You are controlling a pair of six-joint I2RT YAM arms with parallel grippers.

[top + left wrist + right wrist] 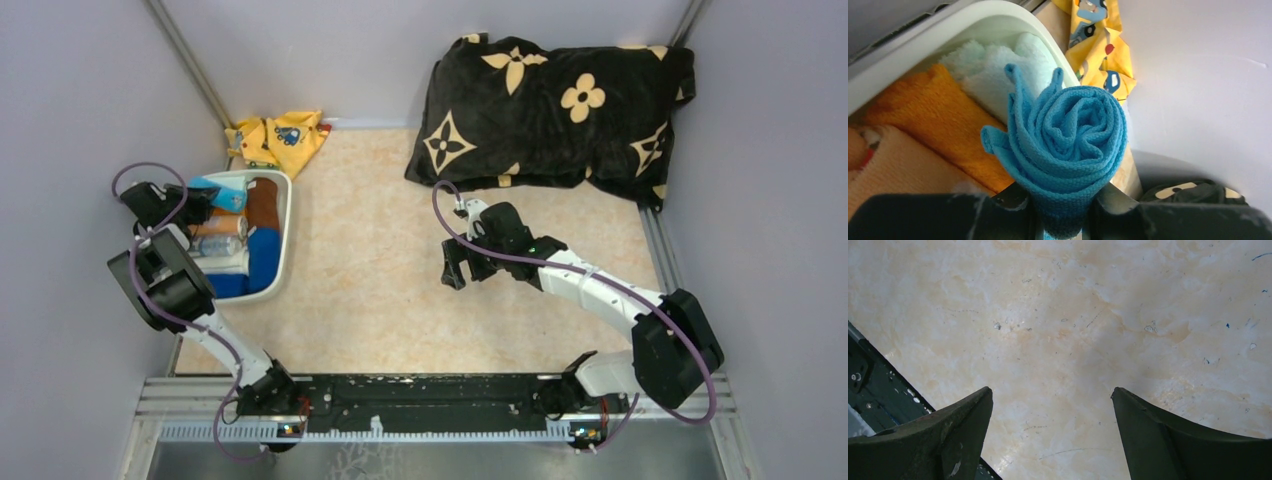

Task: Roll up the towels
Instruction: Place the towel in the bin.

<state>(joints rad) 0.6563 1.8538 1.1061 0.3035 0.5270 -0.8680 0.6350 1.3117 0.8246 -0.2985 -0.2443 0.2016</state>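
A rolled light cyan towel (1068, 135) fills the left wrist view end-on, and my left gripper (1063, 197) is shut on its lower end. From above, this towel (226, 192) hangs over the far end of the white basket (287, 235), with the left gripper (205, 200) at the basket's left rim. Inside the basket lie a brown towel (265, 203) and a dark royal blue towel (262, 255). My right gripper (458, 272) hovers over the bare tabletop at mid-table, open and with nothing between its fingers (963, 425).
Other rolled cloths in the basket (973, 25) include an orange one (943, 115) and a pale fluffy one (993, 70). A yellow printed cloth (280, 140) lies behind the basket. The big black flowered cushion (555, 105) fills the far right corner. Walls close in on both sides.
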